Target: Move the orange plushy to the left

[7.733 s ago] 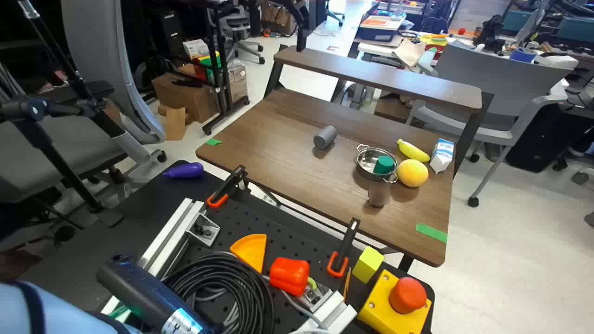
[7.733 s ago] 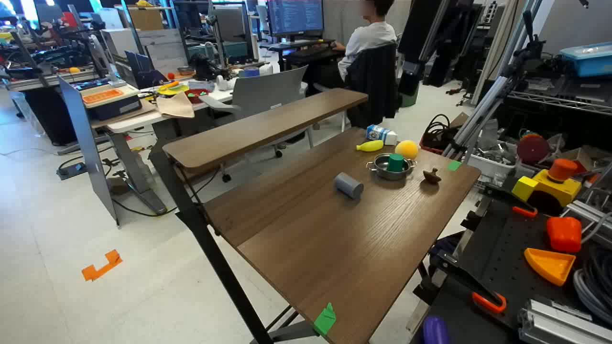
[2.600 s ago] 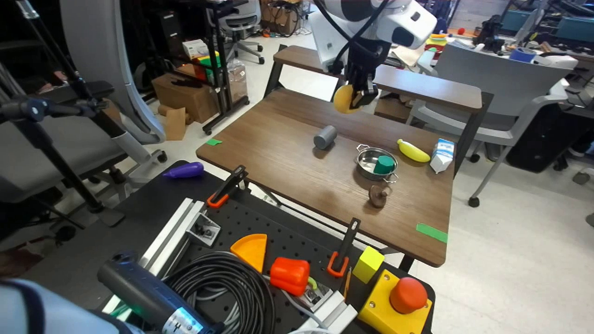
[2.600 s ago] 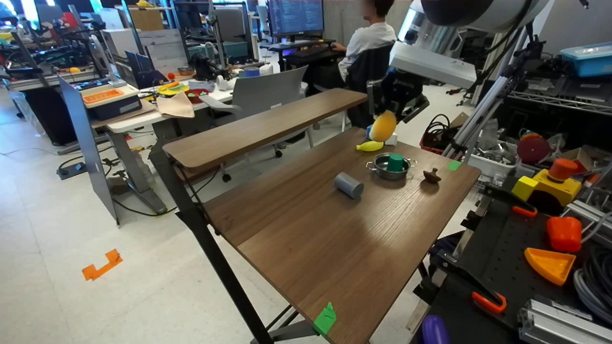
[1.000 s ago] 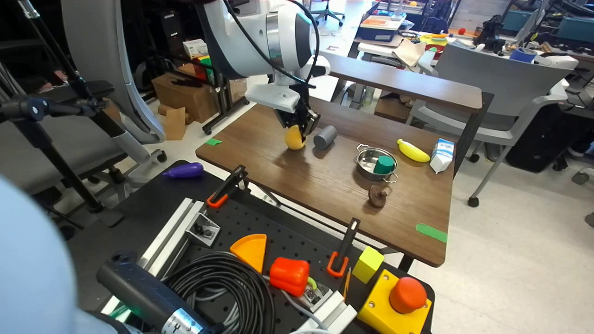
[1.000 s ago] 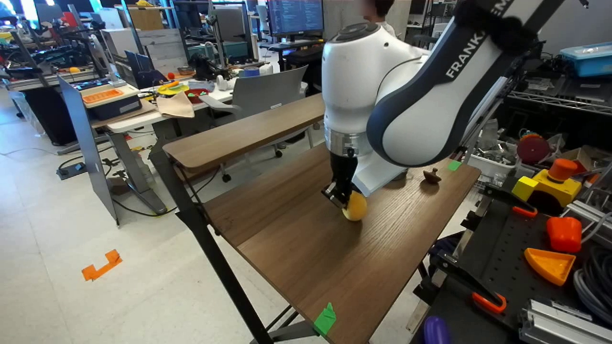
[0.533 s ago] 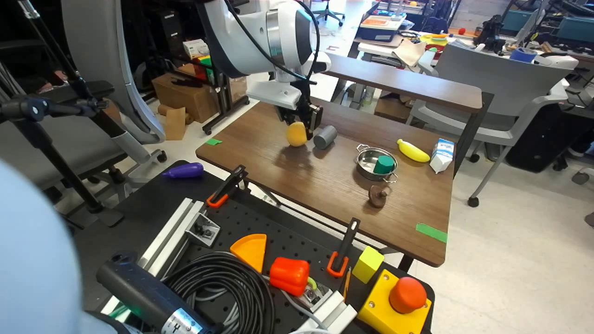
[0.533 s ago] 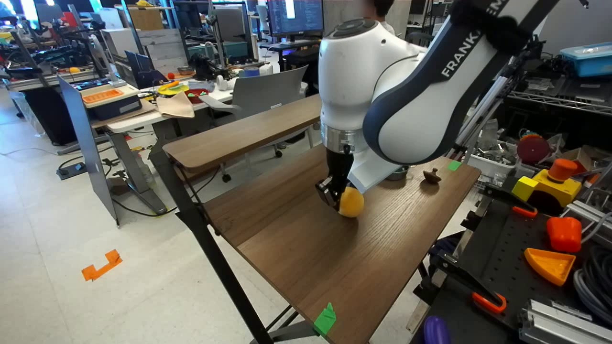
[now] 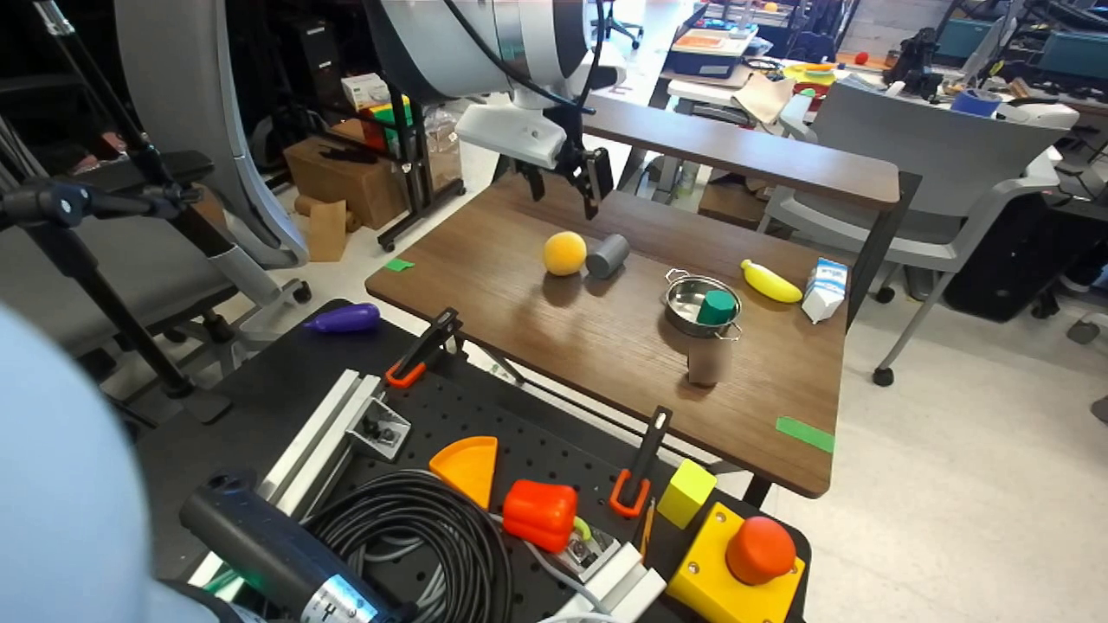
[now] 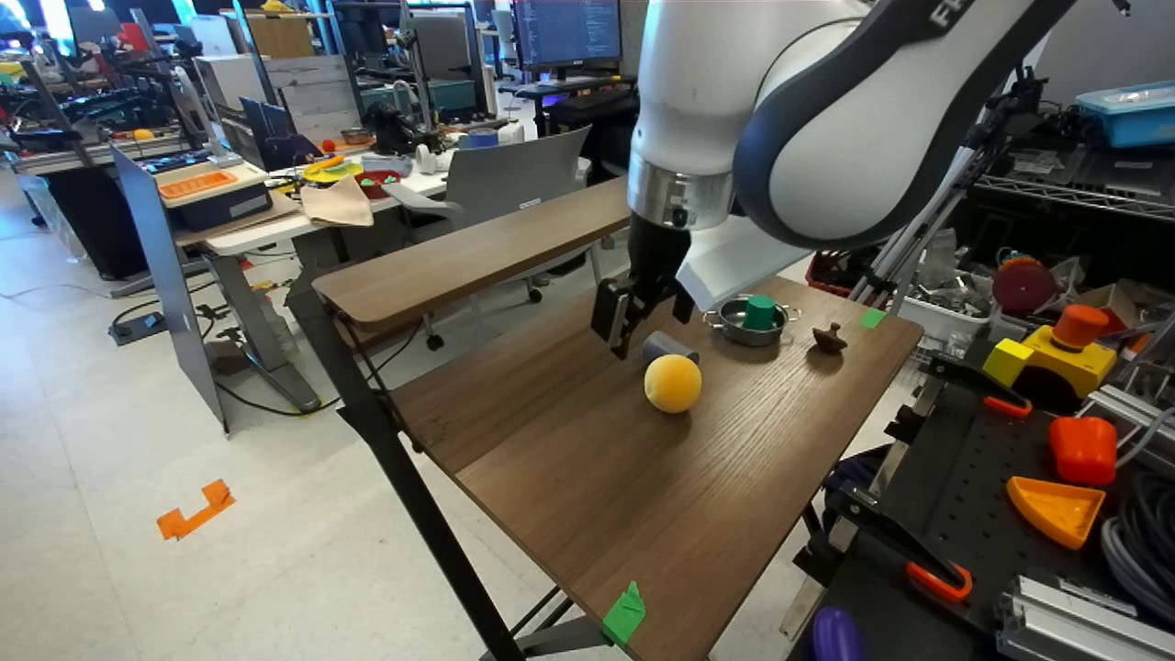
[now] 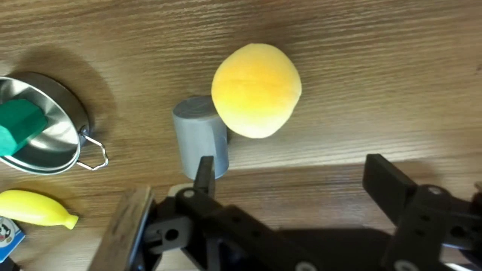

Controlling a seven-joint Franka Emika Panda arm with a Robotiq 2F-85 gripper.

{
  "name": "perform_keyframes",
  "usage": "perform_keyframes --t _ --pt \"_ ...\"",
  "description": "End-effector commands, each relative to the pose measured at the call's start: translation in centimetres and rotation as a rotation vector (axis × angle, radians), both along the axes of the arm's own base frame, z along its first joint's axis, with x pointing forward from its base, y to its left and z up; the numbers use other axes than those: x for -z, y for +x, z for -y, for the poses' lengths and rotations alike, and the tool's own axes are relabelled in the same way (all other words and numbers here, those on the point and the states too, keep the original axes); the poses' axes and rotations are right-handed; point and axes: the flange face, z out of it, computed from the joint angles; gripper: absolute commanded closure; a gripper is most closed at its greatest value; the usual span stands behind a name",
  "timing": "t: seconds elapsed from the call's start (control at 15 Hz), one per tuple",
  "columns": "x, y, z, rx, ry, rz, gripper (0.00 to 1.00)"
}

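**A plushy (image 9: 564, 253) on the counter (image 9: 485, 251), a pincer (image 9: 564, 205) spread above**

The plushy rests about midway between the counter's long edges, somewhat nearer the left short edge than the right in an exterior view. It is nearly round, so I cannot tell a long axis or which way it points; the wrist view gives it a faintly angular outline. A cylinder (image 11: 199, 143) lies just beside it; whether they touch I cannot tell.

The arm (image 10: 854, 138) slants in from the upper right of an exterior view, then bends down at the wrist. The pincer points downward with its jaws wide apart, well clear of the plushy and set toward the counter's far long edge.

The plushy looks soft and matte, yellow-orange paling to cream. The cylinder is smooth and grey, on its side. Toward the right short edge sits a shiny steel pot (image 11: 69, 102) with wire handles, a green block (image 9: 717, 306) inside; a brown knobbed piece (image 10: 829, 340) lies near it. By the far right corner are a yellow banana (image 9: 770, 282) and a blue-and-white carton (image 9: 824, 288).
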Motion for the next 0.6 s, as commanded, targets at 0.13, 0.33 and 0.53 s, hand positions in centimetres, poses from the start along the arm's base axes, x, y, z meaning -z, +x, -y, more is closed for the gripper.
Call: perform_keyframes --t 0.13,0.33,0.53 --pt "-6.0 -2.6 2.6 0.036 0.083 0.106 0.00" --pt "-5.8 -1.8 2.6 0.045 0.069 0.092 0.00" --pt "-6.6 -2.2 3.3 0.059 0.076 0.097 0.00"
